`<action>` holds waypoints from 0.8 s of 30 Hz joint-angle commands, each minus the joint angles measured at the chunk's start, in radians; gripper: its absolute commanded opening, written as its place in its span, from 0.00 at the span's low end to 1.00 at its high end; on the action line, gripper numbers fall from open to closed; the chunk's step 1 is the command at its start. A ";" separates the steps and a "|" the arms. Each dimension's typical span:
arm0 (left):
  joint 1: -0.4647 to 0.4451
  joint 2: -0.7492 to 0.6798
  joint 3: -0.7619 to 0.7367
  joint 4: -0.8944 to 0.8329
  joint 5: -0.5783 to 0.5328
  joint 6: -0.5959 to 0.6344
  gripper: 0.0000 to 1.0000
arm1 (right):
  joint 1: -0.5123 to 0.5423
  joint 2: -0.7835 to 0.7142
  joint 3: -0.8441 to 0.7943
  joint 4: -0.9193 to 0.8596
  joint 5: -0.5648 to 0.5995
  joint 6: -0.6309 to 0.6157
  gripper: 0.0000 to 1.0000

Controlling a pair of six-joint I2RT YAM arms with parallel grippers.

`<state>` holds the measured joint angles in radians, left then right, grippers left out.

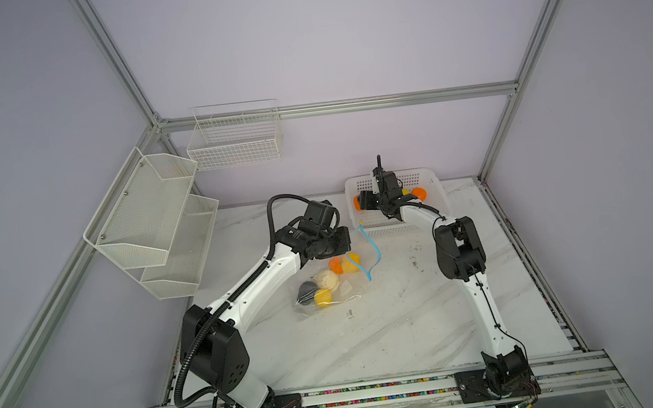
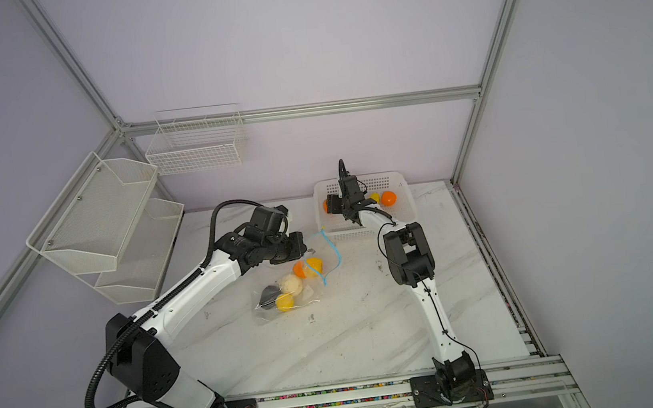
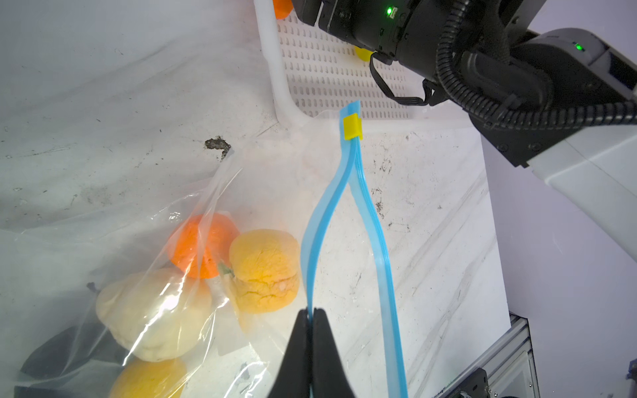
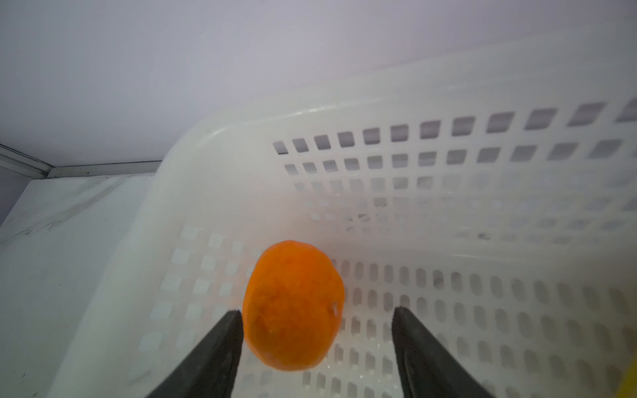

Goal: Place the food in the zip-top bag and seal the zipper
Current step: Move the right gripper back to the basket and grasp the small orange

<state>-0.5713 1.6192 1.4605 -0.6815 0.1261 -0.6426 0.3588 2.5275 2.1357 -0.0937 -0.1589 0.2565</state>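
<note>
left tool (image 3: 312, 317): pinched shut on one lip of the zipper (image 3: 322, 213), zip-top bag (image 3: 69, 258) just beside it, mouth open | right tool (image 4: 317, 317): spread, orange ball (image 4: 293, 306) between its jaws in basket (image 4: 448, 79), ungripped | progress: five food pieces (image 1: 327, 280) bagged, three left, zipper unsealed

Light-blue zipper (image 3: 319, 224), yellow slider (image 3: 352, 126), white perforated basket (image 4: 448, 103)

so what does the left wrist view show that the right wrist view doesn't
Only left wrist: the left end effector shut on the blue zipper, its yellow slider, and the zip-top bag holding food.
Only right wrist: the right end effector, jaws open, with an orange ball between them.
Both: the white basket and the marble table.
</note>
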 commanded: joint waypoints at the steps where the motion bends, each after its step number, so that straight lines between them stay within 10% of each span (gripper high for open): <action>1: 0.007 -0.001 0.046 -0.004 0.001 0.015 0.00 | 0.000 0.042 0.067 -0.023 -0.032 0.015 0.71; 24: 0.006 0.000 0.045 -0.007 0.012 0.011 0.00 | 0.000 0.128 0.162 -0.059 -0.011 0.025 0.63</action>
<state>-0.5713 1.6249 1.4605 -0.6903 0.1265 -0.6426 0.3588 2.6335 2.2761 -0.1299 -0.1932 0.2790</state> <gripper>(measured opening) 0.047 0.629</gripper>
